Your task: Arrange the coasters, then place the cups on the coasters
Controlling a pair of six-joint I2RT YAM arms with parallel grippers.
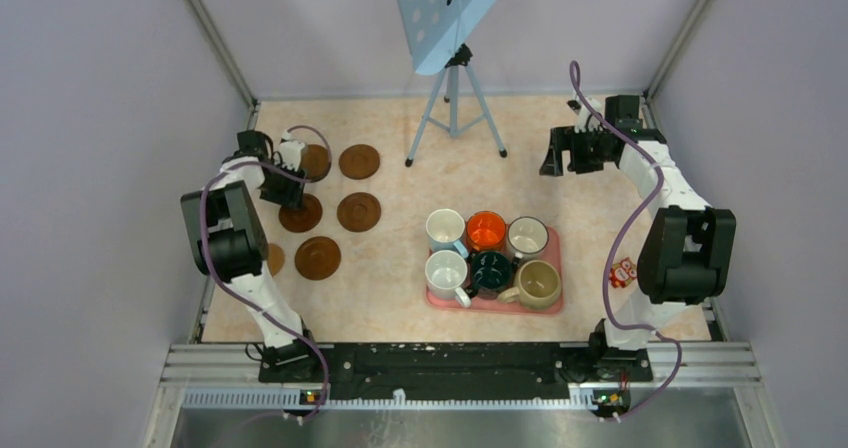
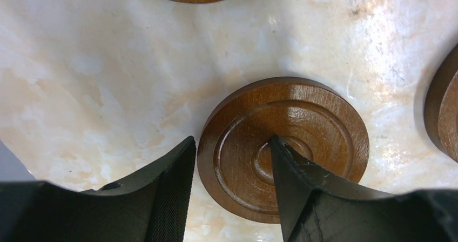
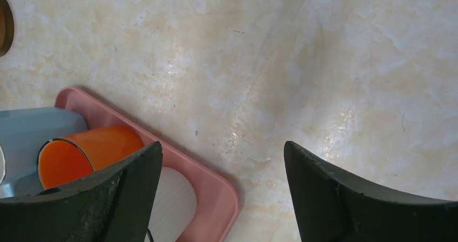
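Two fingers of the left gripper straddled a round brown ringed wooden coaster lying flat on the marbled table — one beside its rim, one over its centre. Whether they pinched it was unclear. The right gripper gaped wide and empty near the pink plastic tray, whose orange mug was half hidden.

The coasters lie left on the table; the cups stand in the tray, right.

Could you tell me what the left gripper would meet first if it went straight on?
Probably the brown coaster under the left gripper: one finger is over its ringed centre, the other outside the rim, over the table.
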